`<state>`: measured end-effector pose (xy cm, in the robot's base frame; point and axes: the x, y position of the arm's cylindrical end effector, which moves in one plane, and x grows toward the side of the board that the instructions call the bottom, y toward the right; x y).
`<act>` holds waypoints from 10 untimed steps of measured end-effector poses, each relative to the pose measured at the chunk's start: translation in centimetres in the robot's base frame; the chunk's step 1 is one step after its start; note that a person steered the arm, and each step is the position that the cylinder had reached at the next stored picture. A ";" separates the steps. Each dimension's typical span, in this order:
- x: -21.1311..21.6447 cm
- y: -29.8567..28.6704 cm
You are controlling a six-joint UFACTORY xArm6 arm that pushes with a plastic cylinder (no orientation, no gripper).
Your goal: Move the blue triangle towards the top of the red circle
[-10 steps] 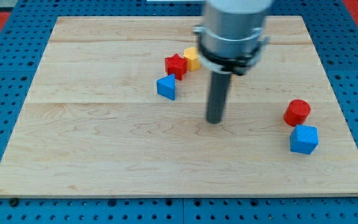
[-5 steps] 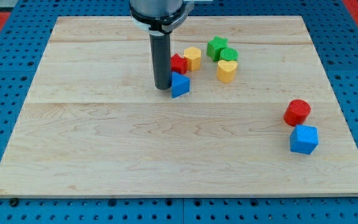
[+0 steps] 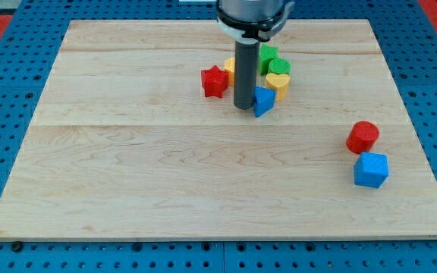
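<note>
Blue and small, the triangle (image 3: 263, 101) sits a little above the board's middle, well apart from the red circle (image 3: 363, 136), which lies at about 4 o'clock from it near the view's right edge. My tip (image 3: 243, 107) touches the triangle's left face, at its 9 o'clock. It is a plain rod with nothing to open or close; it grips nothing and can only push.

By my judgement the triangle is a light, rigid block that will slide easily on the smooth wooden board (image 3: 127, 182) and will not deform or break. Its weak point is turning: a wedge pushed off-centre will likely pivot and slip past the rod. I would press at the middle of a flat face, opposite the way it should travel, so from about 9 to 10 o'clock for a run towards the spot just above the circle.

Crowding is the nearer worry. A yellow heart (image 3: 278, 84) sits just beside the triangle at 1 o'clock, perhaps touching it; I cannot tell. Two green blocks (image 3: 271, 61) lie behind the heart, a yellow block (image 3: 230, 68) peeks out left of the rod, and a red star (image 3: 214, 80) stands at 10 o'clock from my tip. A blue cube (image 3: 371, 169) sits just below the circle, at its 6 o'clock, so the top side is the free approach.

No containers show anywhere on the board.
</note>
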<state>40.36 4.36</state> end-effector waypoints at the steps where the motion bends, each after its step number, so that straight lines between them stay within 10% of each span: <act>1: 0.0 3.7; 10: -1.8 13.6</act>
